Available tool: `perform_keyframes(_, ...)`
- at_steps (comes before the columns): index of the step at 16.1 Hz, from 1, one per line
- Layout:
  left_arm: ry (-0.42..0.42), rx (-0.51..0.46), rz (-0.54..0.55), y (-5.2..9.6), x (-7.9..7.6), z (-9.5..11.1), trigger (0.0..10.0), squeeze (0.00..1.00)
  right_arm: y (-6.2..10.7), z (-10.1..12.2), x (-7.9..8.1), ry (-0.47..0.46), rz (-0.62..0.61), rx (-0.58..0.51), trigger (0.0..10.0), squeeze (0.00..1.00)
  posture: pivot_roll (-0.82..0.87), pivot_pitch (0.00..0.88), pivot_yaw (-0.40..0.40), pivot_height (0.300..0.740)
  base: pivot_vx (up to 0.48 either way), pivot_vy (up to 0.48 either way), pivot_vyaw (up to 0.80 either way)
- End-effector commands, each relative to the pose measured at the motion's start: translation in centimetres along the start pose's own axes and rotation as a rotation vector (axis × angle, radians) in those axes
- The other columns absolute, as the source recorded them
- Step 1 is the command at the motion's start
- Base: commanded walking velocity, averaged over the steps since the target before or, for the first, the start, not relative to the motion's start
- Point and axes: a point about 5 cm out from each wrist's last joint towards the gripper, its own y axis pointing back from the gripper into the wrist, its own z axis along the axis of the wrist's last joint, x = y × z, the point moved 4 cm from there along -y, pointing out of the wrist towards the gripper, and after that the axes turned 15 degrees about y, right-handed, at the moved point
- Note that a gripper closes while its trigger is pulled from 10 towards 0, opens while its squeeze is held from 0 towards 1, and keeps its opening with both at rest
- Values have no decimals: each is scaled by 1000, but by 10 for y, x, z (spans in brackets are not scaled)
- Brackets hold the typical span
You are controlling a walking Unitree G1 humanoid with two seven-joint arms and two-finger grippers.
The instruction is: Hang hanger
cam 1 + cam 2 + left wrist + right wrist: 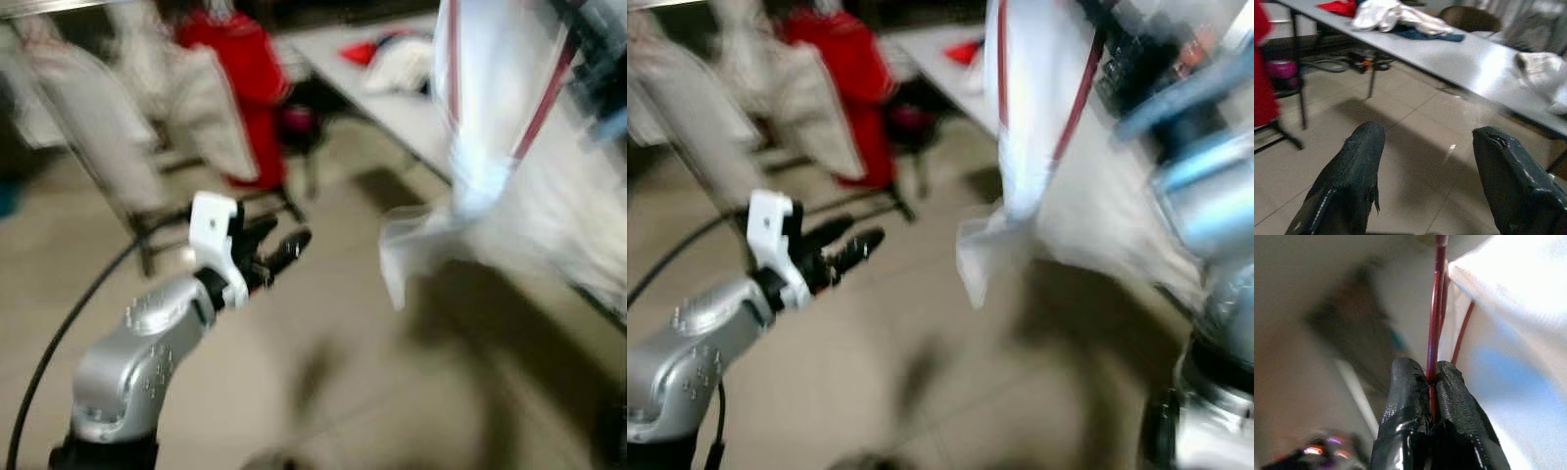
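The thin red wire hanger (1436,308) sits pinched between the two black fingers of the right gripper (1431,382), which are pressed together on its stem, as the right wrist view shows. A white garment (1029,127) is draped over the hanger and hangs off it in a loose fold, so the grip on the bare wire probably serves to carry garment and hanger as one without crushing the cloth. In the head views the hanger is held high and forward, to the right of the scene; its red lines (544,93) run down across the pale cloth. Everything there is blurred, which suggests the robot is walking or turning.

Behind the hanger stands a long grey table (1459,54) with a heap of white, red and blue clothes (1393,17) on it. To the left of the hanger, across a stretch of beige tiled floor (323,392), is a dark metal clothes rack (147,230) holding cream garments (93,117) and a red garment (245,69); this looks like the likely place to hang the hanger, though that is a judgement.

The left gripper (276,250) is held out low between hanger and rack, its fingers spread apart and empty, perhaps kept ready to steady the cloth.
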Motion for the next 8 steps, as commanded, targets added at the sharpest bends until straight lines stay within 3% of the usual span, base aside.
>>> perform_keyframes(1,-4,-6,-6,0,-3,1,10000,0,1,43,15,9,93,-162,10000,0,-48,38,47,740,0,0,769)
perform_keyframes(2,-3,-4,-9,-1,-4,0,10000,0,4,32,11,33,84,-94,10000,0,-57,34,47,740,0,0,769)
perform_keyframes(4,-5,6,-10,-2,-5,-3,10000,0,20,-23,-5,0,0,91,10000,0,-54,35,46,740,0,0,769)
perform_keyframes(6,-24,28,-3,-2,-5,-7,10000,0,50,-98,-23,-27,-138,339,10000,0,-49,34,42,740,0,0,769)
perform_keyframes(8,-45,59,-1,0,-7,-12,10000,0,77,-153,-40,-16,-271,533,10000,0,-37,39,40,740,0,0,772)
